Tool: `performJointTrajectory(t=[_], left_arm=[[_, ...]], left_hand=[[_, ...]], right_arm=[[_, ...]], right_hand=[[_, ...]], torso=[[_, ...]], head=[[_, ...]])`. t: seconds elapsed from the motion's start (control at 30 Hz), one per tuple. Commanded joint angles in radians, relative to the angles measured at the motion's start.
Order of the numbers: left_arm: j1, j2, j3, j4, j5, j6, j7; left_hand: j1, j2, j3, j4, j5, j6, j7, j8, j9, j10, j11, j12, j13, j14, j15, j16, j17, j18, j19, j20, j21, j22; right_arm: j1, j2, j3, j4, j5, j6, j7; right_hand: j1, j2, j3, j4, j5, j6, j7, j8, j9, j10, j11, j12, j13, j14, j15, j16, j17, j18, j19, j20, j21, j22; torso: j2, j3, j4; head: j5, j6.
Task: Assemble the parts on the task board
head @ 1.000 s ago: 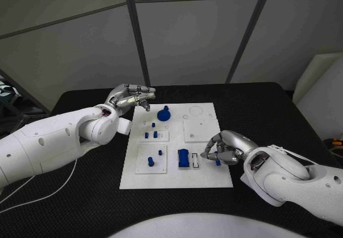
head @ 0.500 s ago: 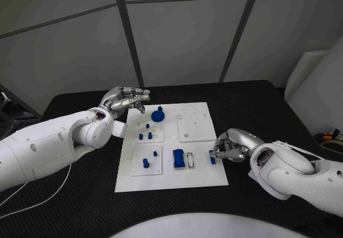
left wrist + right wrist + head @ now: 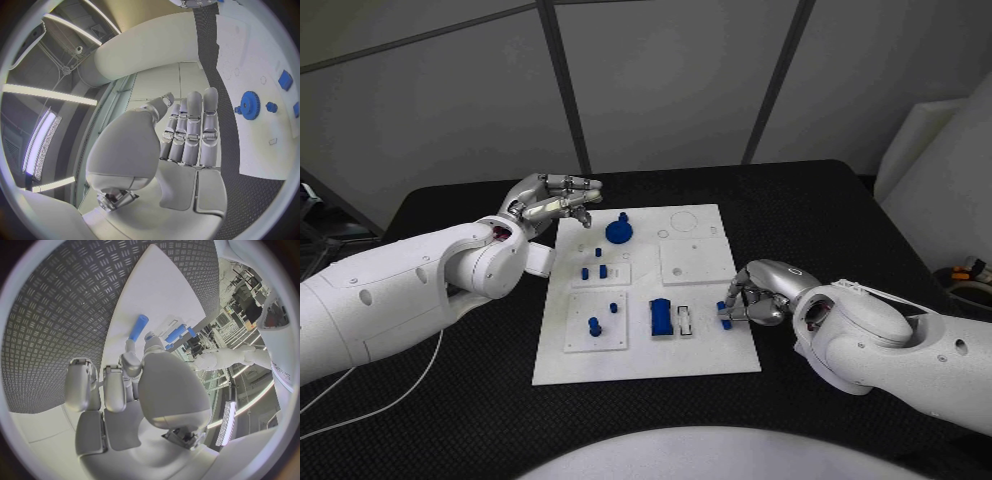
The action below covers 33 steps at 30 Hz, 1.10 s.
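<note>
On the black surface (image 3: 473,380) lies the white task board (image 3: 646,355), at whose right edge the right hand (image 3: 759,295) reaches for a small blue peg (image 3: 724,311), while the left hand (image 3: 554,200) hovers empty, fingers straight, beyond the board's far left corner, near the blue gear (image 3: 619,232).

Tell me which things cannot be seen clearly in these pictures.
- Head view: the right hand covers part of the blue peg it reaches for.
- Right wrist view: the board's far end is hidden behind the hand.
- Head view: the board's small holes are too small to read.
</note>
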Motion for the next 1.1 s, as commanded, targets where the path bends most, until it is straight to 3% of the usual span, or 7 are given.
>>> performJointTrajectory(t=[0.03,0.47,0.7,0.93,1.1], left_arm=[[0.001,-0.001,0.001,0.003,0.002,0.011,0.005],[0.000,-0.001,0.001,0.002,0.002,0.013,0.003],[-0.001,-0.001,0.001,0.002,0.002,0.015,0.002],[-0.001,-0.001,0.001,0.002,0.002,0.015,0.001],[-0.002,-0.001,0.001,0.001,0.002,0.016,0.000]], left_hand=[[-0.010,0.002,-0.005,-0.001,0.002,-0.007,-0.003,0.006,-0.001,-0.007,-0.003,0.003,0.001,-0.005,0.003,0.007,-0.001,0.005,-0.004,0.007,-0.006,-0.001],[-0.010,0.002,-0.005,-0.001,0.002,-0.007,-0.003,0.006,-0.001,-0.007,-0.003,0.003,0.001,-0.005,0.003,0.007,-0.001,0.005,-0.004,0.007,-0.006,-0.001],[-0.011,0.002,-0.008,0.001,0.002,-0.009,-0.003,0.007,-0.001,-0.010,-0.003,0.006,0.001,-0.006,0.003,0.008,-0.004,0.005,-0.003,0.007,-0.009,-0.004],[-0.011,0.002,-0.008,0.001,0.002,-0.009,-0.003,0.007,-0.001,-0.010,-0.003,0.006,0.001,-0.006,0.003,0.008,-0.004,0.005,-0.003,0.007,-0.009,-0.004],[-0.011,0.002,-0.008,0.001,0.002,-0.009,-0.003,0.007,-0.001,-0.010,-0.003,0.006,0.001,-0.006,0.003,0.008,-0.004,0.005,-0.003,0.007,-0.009,-0.004]], right_arm=[[0.000,0.008,0.000,-0.008,-0.028,0.076,-0.030],[-0.004,0.038,-0.001,-0.027,-0.080,0.129,-0.054],[-0.019,0.053,-0.001,-0.028,-0.116,0.150,-0.062],[-0.025,0.062,-0.001,-0.025,-0.184,0.217,-0.088],[-0.026,0.069,-0.001,-0.020,-0.229,0.270,-0.111]], right_hand=[[-0.007,-0.002,-0.004,0.000,-0.006,0.007,-0.002,-0.004,0.000,0.002,-0.001,-0.007,-0.001,0.059,0.005,-0.004,0.007,0.009,-0.003,0.004,-0.005,0.069],[0.002,0.001,-0.006,0.000,-0.011,0.017,-0.005,0.000,0.002,-0.001,-0.004,-0.011,-0.002,0.058,0.004,-0.006,0.005,0.009,-0.005,0.003,-0.007,0.067],[0.052,0.004,-0.001,-0.019,-0.004,0.025,-0.010,0.001,0.005,-0.005,-0.009,-0.014,-0.001,0.058,-0.001,-0.008,0.005,0.010,-0.006,0.000,-0.009,0.066],[0.086,-0.013,-0.010,-0.038,-0.016,0.017,-0.005,-0.005,0.005,-0.022,-0.005,-0.043,-0.020,0.052,0.001,-0.022,-0.018,0.014,-0.021,0.000,-0.025,0.049],[0.112,-0.019,-0.014,-0.052,-0.024,0.010,-0.001,-0.004,0.007,-0.035,-0.002,-0.061,-0.033,0.049,0.004,-0.031,-0.028,0.017,-0.030,0.002,-0.036,0.038]], torso=[[0.001,-0.0001,-0.0001],[-0.001,0.0000,-0.0022],[-0.002,-0.0014,0.0001],[-0.002,-0.0012,-0.0035],[-0.002,-0.0008,-0.0019]], head=[[0.002,-0.003],[0.003,-0.009],[0.000,-0.010],[0.003,-0.010],[0.001,-0.011]])
